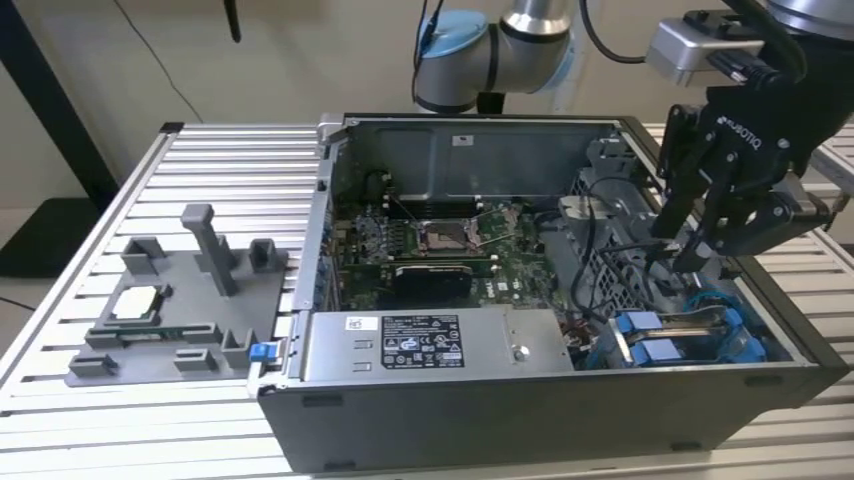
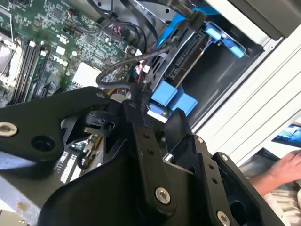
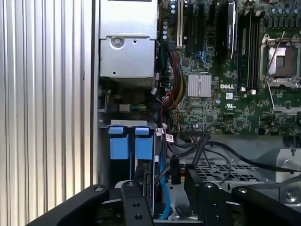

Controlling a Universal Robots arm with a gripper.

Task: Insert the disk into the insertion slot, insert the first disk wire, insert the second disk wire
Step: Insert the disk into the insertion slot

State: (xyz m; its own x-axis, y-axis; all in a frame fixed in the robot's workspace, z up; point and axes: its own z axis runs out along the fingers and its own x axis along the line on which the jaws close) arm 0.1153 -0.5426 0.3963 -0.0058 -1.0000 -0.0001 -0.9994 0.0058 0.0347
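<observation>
Slatted aluminium worktop (image 1: 200, 160), and on it the open computer case (image 1: 534, 420), lying on its side. Right now the gripper (image 1: 681, 248) hangs over the right part of the case on the exterior view, above the cables behind the disk (image 2: 188, 61). That disk stands on edge in its blue carrier, down inside the insertion slot (image 1: 747, 345). The fingers (image 3: 134, 202) are spread, with nothing clamped between them. In the first wrist view a black connector (image 3: 175, 170) on its cable sits in the gap, close to one finger; whether it touches, I can't say. Two blue tabs (image 3: 118, 143) sit at the slot's end, near the power-supply box (image 1: 427, 345) along the case's front edge. Black cables (image 2: 117, 70) loop from the motherboard (image 1: 441, 240) toward the disk, crowding the way in, and the perforated cage (image 3: 221, 172) sits right beside the slot. At the worktop's edge on the exterior view's left, a grey fixture (image 1: 187, 300) carries a processor chip (image 1: 138, 302). A person's hand (image 2: 286, 169) rests beyond the case.
</observation>
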